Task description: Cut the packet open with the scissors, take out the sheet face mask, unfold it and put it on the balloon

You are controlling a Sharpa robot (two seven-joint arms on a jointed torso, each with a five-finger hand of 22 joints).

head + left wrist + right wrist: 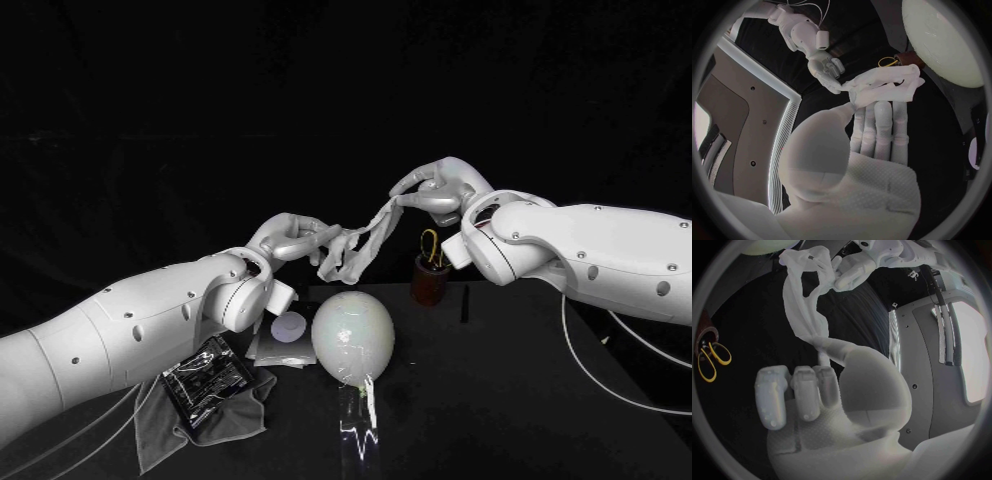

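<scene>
Two white robot arms reach in over a black bench point(519, 400) and hold a sheet face mask point(351, 252) in the air between them. The mask is pale and limp. It hangs as a crumpled, partly opened strip that slopes from the lower left hand point(296, 240) up to the higher right hand point(440, 185).

The left wrist view shows the left hand point(873, 130) pinching one end of the mask point(886, 85) between its thumb and fingertips, with the other fingers lying straight beneath. The right wrist view shows the right hand point(811, 390) pinching the other end of the mask point(804, 305) between its thumb and a finger, with the rest of the fingers curled down.

Below the mask and apart from it, a pale egg-shaped balloon point(353, 335) stands upright on a clear stand near the middle of the bench. Behind the balloon, yellow-handled scissors point(428, 240) stand in a dark brown holder point(430, 282). Under the left forearm, the dark, shiny packet point(206, 375) lies on a grey cloth point(216, 425).
</scene>
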